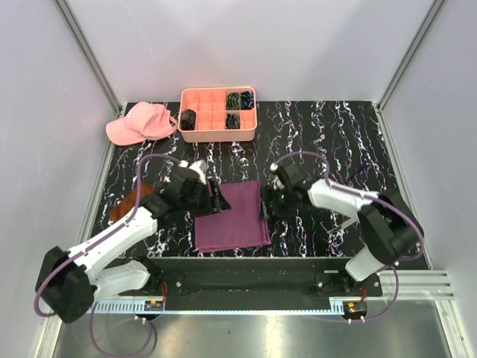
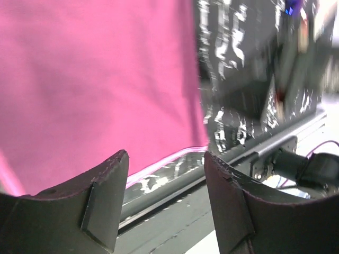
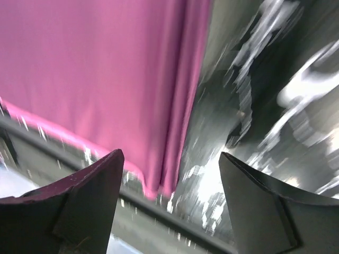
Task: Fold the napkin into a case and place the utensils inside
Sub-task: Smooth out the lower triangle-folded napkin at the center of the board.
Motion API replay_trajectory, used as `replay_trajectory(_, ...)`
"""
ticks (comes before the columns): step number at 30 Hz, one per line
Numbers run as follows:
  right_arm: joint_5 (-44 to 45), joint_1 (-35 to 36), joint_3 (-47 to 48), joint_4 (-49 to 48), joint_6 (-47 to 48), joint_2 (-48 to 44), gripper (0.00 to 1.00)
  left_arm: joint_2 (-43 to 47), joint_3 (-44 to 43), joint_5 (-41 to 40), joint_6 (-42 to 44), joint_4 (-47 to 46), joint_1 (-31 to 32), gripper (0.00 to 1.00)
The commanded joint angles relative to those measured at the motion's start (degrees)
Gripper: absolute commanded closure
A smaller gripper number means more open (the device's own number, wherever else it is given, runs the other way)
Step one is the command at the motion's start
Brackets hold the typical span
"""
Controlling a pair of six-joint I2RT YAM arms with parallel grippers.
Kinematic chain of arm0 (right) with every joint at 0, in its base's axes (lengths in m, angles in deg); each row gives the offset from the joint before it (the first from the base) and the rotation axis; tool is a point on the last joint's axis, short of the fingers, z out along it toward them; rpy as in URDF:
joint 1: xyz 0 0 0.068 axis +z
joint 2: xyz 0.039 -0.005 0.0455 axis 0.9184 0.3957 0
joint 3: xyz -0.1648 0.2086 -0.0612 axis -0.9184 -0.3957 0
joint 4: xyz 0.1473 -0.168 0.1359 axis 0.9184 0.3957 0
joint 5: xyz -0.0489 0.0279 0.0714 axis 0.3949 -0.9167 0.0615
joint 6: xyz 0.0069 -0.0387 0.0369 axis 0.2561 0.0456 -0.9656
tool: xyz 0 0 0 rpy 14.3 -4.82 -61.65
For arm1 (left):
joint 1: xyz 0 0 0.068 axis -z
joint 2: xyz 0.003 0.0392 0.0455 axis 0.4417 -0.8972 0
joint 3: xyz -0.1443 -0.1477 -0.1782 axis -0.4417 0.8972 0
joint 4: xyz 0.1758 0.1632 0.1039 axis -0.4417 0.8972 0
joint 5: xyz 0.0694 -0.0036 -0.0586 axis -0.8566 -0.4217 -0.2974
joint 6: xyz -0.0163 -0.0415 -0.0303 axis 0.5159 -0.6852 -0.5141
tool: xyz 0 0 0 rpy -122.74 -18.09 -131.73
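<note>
Napkin (image 1: 232, 217): thin magenta-purple cloth with a soft sheen, lying flat as a rough rectangle at the front middle of the tabletop (image 1: 335, 134), between the two arms. In the right wrist view a narrow darker band runs along its side edge.
Tabletop: black, glossy, veined with white like marble.
Left gripper (image 2: 167, 159): at the napkin's left edge; dark, wedge-shaped jaws partly open, nothing between them.
Right gripper (image 3: 172, 159): at the napkin's right edge; jaws wide apart and likewise empty.
Tray (image 1: 218, 136): salmon-pink, rectangular, divided into compartments, at the back; dark coiled bundles (image 1: 233, 119) in some.
Cap (image 1: 141, 121): pink, left of the tray.
Brown cloth (image 1: 127, 203): rust-coloured, partly hidden under the left arm.
</note>
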Motion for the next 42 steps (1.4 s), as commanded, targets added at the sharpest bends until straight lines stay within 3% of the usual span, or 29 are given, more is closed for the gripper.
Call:
replay_trajectory(1, -0.5, 3.4, -6.6, -1.32, -4.54, -8.2, 0.17, 3.43, 1.97, 5.81, 4.14, 4.5, -5.93, 0.37)
replay_trajectory(5, -4.29, 4.1, -12.67, -5.72, -6.39, -10.42, 0.16, 4.4, 4.6, 8.19, 4.06, 4.68, -10.24, 0.37)
replay_trajectory(11, -7.54, 6.12, -14.44, -10.82, -7.97, -7.09, 0.22, 5.64, 6.89, 11.26, 3.09, 3.8, -15.07, 0.34)
replay_trajectory(22, 4.4, 6.12, -16.72, -5.56, -8.93, -8.49, 0.77, 4.59, 3.12, 14.61, 7.83, 5.64, -23.34, 0.32)
replay_trajectory(23, 5.8, 6.12, -16.9, -5.03, -11.03, -8.84, 0.91, 4.15, 2.68, 15.39, 8.62, 5.64, -24.56, 0.32)
replay_trajectory(25, 8.18, 6.03, -16.99, -3.45, -12.19, -9.28, 1.0, 3.09, 1.62, 16.54, 9.41, 5.73, -26.5, 0.32)
replay_trajectory(30, 8.45, 6.12, -17.34, -2.75, -15.0, -10.07, 1.0, 2.39, 0.92, 19.0, 11.52, 5.91, -29.4, 0.32)
replay_trajectory(31, 9.15, 6.12, -17.17, -2.05, -15.26, -10.51, 0.96, 2.3, 0.92, 19.35, 11.87, 6.08, -30.45, 0.32)
replay_trajectory(32, 10.02, 6.12, -16.9, -1.08, -15.79, -11.21, 0.74, 2.38, 0.92, 20.14, 12.14, 6.17, -30.81, 0.32)
replay_trajectory(34, 12.22, 6.82, -15.15, 1.99, -15.18, -14.46, 0.61, 3.17, 1.18, 19.89, 12.58, 6.34, -31.69, 0.32)
replay_trajectory(35, 13.97, 7.52, -13.75, 6.53, -14.66, -15.51, 0.48, 3.96, 1.09, 19.1, 12.67, 7.13, -32.04, 0.32)
replay_trajectory(39, 24.77, 11.56, -2.61, 16.23, -13.16, -17.2, 0.29, 7.39, -0.31, 12.43, 12.49, 10.56, -33.71, 0.31)
replay_trajectory(42, 28.04, 15.07, 6.61, 19.84, -12.8, -12.3, 0.23, 10.38, -2.68, 4.78, 11.7, 14.86, -34.94, 0.3)
